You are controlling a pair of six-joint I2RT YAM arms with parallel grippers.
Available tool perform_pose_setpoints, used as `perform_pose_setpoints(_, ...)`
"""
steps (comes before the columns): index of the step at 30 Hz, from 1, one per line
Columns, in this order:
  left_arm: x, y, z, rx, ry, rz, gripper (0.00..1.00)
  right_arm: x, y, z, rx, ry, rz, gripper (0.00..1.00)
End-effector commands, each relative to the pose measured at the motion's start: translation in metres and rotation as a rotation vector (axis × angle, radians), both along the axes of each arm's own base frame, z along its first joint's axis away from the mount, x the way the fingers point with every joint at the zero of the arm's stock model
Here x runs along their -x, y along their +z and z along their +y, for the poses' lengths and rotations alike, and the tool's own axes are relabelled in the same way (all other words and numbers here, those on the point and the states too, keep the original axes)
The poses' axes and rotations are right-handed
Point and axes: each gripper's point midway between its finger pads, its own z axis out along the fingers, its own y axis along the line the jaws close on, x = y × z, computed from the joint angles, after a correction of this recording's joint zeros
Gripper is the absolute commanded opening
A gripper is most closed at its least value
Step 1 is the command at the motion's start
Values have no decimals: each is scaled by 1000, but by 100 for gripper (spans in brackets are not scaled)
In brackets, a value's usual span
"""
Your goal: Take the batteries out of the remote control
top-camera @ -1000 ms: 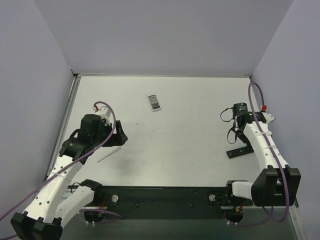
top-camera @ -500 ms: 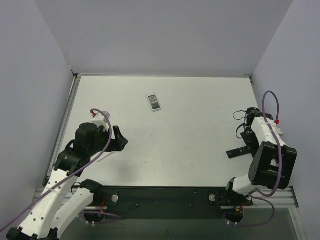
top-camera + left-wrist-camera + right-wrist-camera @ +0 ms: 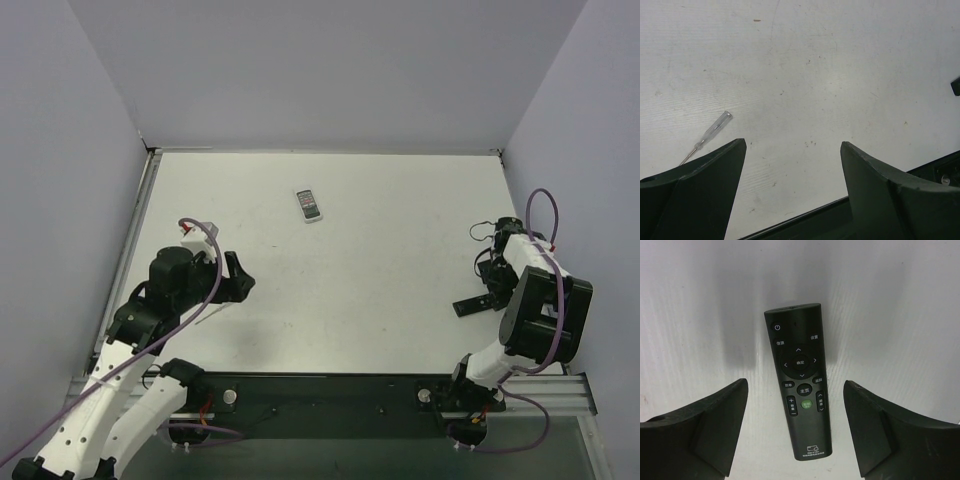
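Observation:
The black remote control (image 3: 799, 385) lies flat on the white table, buttons up, its battery side hidden underneath. My right gripper (image 3: 795, 384) is open and hovers over it, one finger on each side, not touching. In the top view the remote (image 3: 465, 307) lies at the right near the right gripper (image 3: 490, 283). No batteries are in view. My left gripper (image 3: 240, 277) is open and empty at the left, over bare table (image 3: 792, 144).
A short white remote (image 3: 309, 205) lies at the back middle. A clear-handled screwdriver (image 3: 707, 136) lies near the left gripper. The black base rail (image 3: 330, 390) runs along the near edge. Walls close in left, right and back.
The right arm has folded back and brought its gripper down over the black remote. The left arm has shifted only a little.

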Motion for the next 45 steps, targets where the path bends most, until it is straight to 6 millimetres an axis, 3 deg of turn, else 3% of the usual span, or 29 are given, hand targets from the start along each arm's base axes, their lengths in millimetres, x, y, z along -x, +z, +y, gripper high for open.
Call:
perform_pose_setpoints(1, -5, 12, 1, 15, 14, -60, 88, 6, -13, 4, -45, -36, 19, 72)
perform_pose_setpoints(11, -7, 11, 1, 10, 21, -57, 88, 14, -33, 7, -73, -67, 51, 70)
perform_pose_setpoints(16, -8, 11, 2, 8, 26, -60, 88, 10, -32, 7, -78, -36, 31, 56)
perform_pose_setpoints(20, -8, 11, 2, 9, 28, -59, 88, 2, -28, 15, -110, 70, 21, 47)
perform_pose_setpoints(26, -8, 12, 4, 11, 37, -65, 88, -21, -25, 48, -191, 347, 7, 38)
perform_pose_setpoints(33, -8, 10, 4, 12, 43, -51, 87, -44, -14, 132, -247, 751, -13, 32)
perform_pose_setpoints(37, -7, 10, 4, 13, 47, -46, 87, -51, -6, 207, -286, 1033, -44, 30)
perform_pose_setpoints(41, -8, 7, 4, 10, 53, -26, 86, -48, -6, 265, -318, 1233, -26, 28)
perform_pose_setpoints(45, -9, 1, 4, -1, 64, 25, 85, -45, 3, 316, -407, 1417, -115, 27)
